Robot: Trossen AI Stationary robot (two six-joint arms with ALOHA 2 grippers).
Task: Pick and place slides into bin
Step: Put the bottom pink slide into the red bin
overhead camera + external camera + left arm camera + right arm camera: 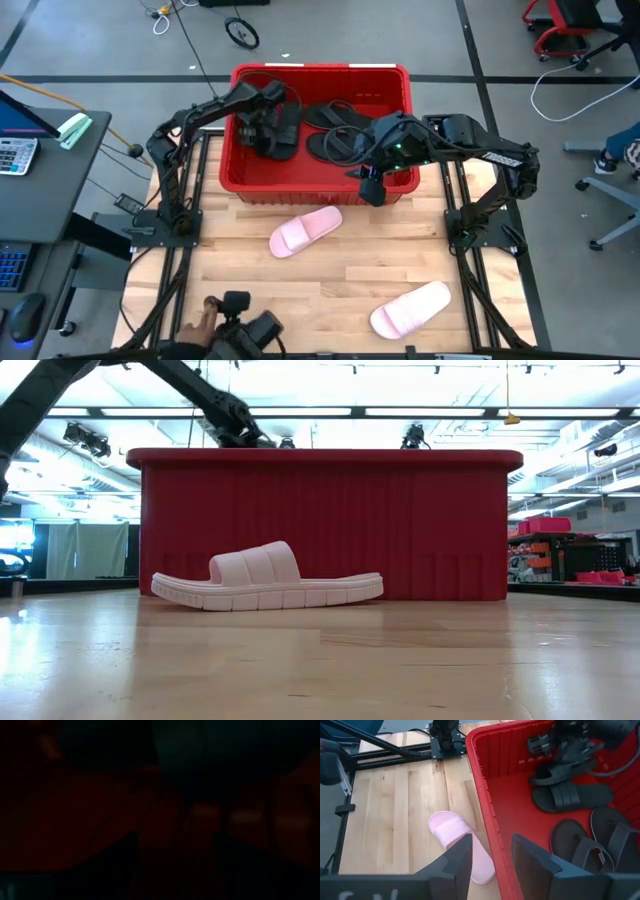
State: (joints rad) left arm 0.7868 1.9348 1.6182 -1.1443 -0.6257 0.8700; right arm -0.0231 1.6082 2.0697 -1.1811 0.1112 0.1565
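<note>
The red bin [320, 178] stands at the table's far middle. In it lie two black flip-flops [338, 130] and black wide-strap slides [278, 135] at its left end. My left gripper [266, 122] is down inside the bin, right over those black slides; it also shows in the right wrist view [559, 744]. My right gripper [492, 855] is open and empty, above the bin's near rim [487, 815]. One pink slide [305, 230] rests sole-down on the table just in front of the bin. The second pink slide [410, 308] lies at the near right.
The arms' black frames stand along the table's left [165, 215] and right [480, 230] sides. A person's hand [200, 325] and a dark device [250, 330] are at the near edge. Bare wood lies between the two pink slides.
</note>
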